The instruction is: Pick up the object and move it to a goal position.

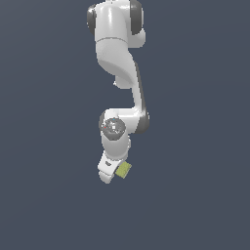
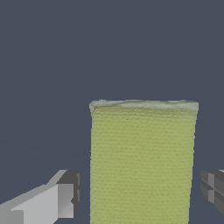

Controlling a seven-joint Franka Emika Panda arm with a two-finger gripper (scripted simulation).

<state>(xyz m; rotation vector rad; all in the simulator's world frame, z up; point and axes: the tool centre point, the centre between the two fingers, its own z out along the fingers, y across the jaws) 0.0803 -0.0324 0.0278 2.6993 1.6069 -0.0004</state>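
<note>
- The claw point(image 1: 107, 172) sits at the low end of the white arm point(image 1: 119, 63), which reaches down the middle of the exterior view against a plain dark blue-grey ground point(image 1: 44, 146).
- The yellow-green block point(image 1: 123, 170) lies just beside the claw, on the exterior view's right of it, close against the white claw body; from this view it is not clear whether they touch.
- In that view the block looks small and narrower than the claw housing, turned at a slant rather than square to the frame.
- The wrist view shows the block point(image 2: 142, 162) large and close, lying between the two fingers with its fine woven grid facing the camera and its far edge seen as a pale strip.
- One fingertip point(image 2: 68, 194) stands on one side of the block and the other fingertip point(image 2: 213, 188) on the opposite side.
- A narrow strip of dark ground shows between each fingertip and the block's nearest edge, so neither pad presses on it.
- The claw is released: its jaws stand spread wider than the block, straddling it without gripping.
- The block's near end runs out of the wrist picture, so its full length is hidden.
</note>
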